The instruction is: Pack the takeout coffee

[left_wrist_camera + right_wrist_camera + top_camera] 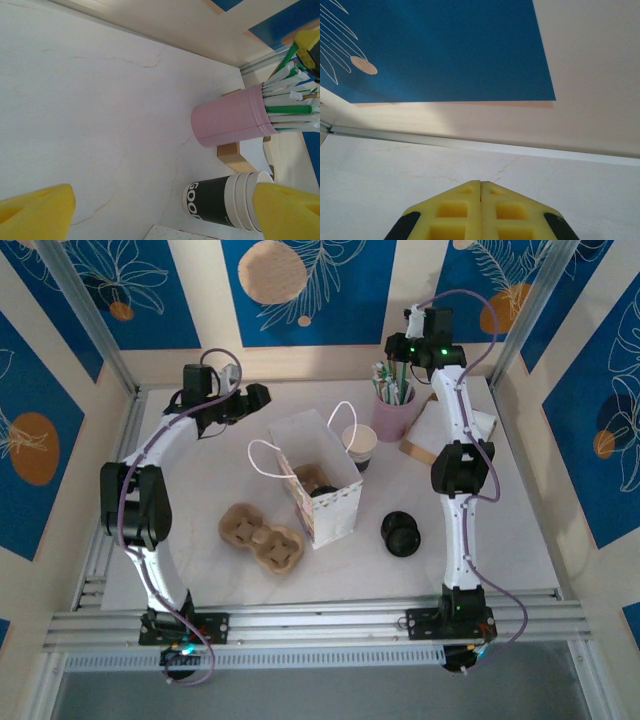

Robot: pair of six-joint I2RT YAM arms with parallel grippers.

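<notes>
One idle: left gripper (161, 210) gapes empty, right gripper (480, 189) pressed closed on a green straw, since takeout coffee (318, 480) apparently sits inside bag (336, 514).

White letters reading "GOO" stood on the black band of the stack of paper cups (220, 202). The stack lay on its side in the left wrist view, just beside and partly behind one yellow finger (287, 212) of the left claw (162, 212). Whatever followed those three letters could not be seen. In the top view the band was too small to read.
</notes>
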